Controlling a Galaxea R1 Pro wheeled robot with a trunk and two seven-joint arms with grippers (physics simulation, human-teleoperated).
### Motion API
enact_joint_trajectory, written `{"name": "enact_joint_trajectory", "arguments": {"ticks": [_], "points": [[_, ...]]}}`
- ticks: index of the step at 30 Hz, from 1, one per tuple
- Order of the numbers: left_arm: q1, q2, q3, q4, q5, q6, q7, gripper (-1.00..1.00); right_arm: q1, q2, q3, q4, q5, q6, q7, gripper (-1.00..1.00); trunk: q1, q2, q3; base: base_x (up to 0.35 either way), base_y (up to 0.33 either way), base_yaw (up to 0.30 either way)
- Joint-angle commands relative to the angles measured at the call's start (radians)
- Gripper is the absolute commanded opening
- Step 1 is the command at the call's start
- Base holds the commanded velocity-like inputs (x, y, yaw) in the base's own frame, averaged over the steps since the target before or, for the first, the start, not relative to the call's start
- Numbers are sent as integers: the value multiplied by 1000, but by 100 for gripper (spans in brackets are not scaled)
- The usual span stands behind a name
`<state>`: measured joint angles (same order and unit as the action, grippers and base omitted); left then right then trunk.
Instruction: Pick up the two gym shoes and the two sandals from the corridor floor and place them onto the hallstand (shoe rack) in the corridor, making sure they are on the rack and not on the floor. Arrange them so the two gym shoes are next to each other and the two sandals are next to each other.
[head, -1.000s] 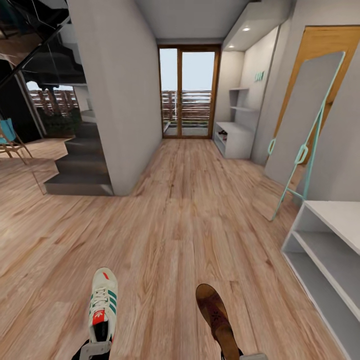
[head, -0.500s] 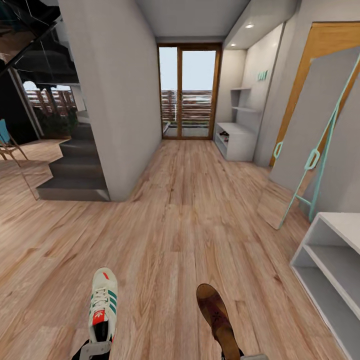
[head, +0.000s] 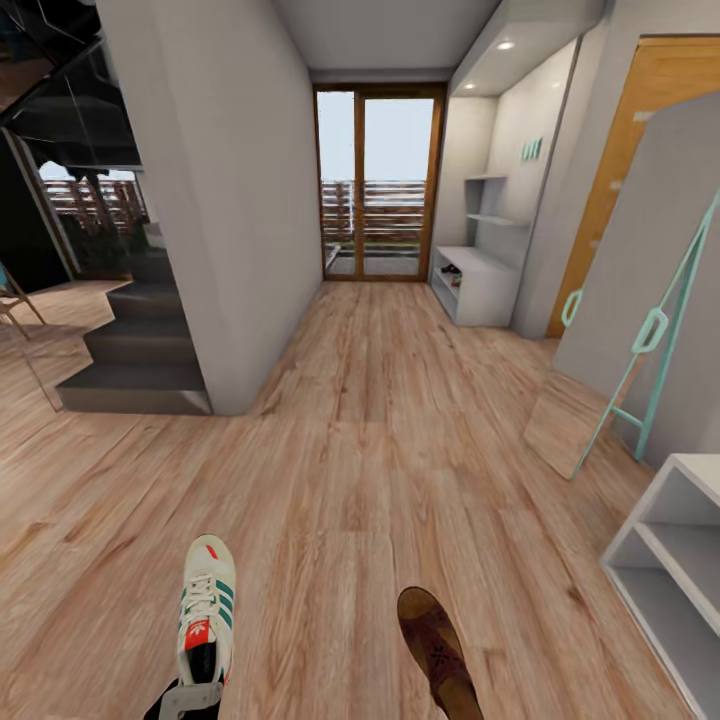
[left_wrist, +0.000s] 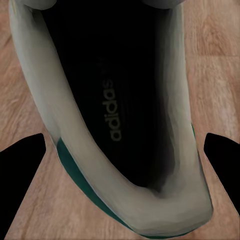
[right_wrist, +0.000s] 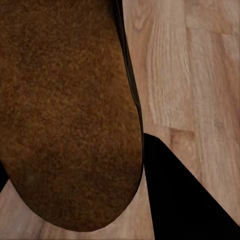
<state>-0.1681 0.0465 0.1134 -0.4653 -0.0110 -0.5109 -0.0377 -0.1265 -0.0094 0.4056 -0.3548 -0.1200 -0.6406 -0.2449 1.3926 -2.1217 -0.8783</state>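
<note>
You carried a gym shoe (head: 205, 610) pinched at its heel in your left claw (head: 188, 697), and your right claw gripped a sandal (head: 438, 652), both clear of the corridor floor (head: 350, 450), the hallstand (head: 480, 280) far ahead.

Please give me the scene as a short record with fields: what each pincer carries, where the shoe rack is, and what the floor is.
left pincer: shut on the gym shoe, held by its heel, toe pointing forward
right pincer: at the heel of the sandal; grip cannot be judged
hallstand: far end of the corridor, right side, light grey
nearer grey shelf unit: close on the right
corridor floor: light brown wood planks
glass door: at the corridor's end
</note>
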Motion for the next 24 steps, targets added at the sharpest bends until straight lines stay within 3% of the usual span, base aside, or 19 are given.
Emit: {"name": "enact_joint_trajectory", "arguments": {"ticks": [1,11,24], "points": [[-1,0,4,1,-1,-3,-4,-100,-1,0,8,10,-13,-3,-1,-100,0,0,-1,340,0,0],[-1,1,5,1,-1,-3,-4,-100,-1,0,8,117,-13,-2,0,-100,0,0,-1,340,0,0],[-1,1,5,1,-1,-3,-4,-100,-1,0,9,143,-14,-1,0,-100,0,0,-1,340,0,0]]}}
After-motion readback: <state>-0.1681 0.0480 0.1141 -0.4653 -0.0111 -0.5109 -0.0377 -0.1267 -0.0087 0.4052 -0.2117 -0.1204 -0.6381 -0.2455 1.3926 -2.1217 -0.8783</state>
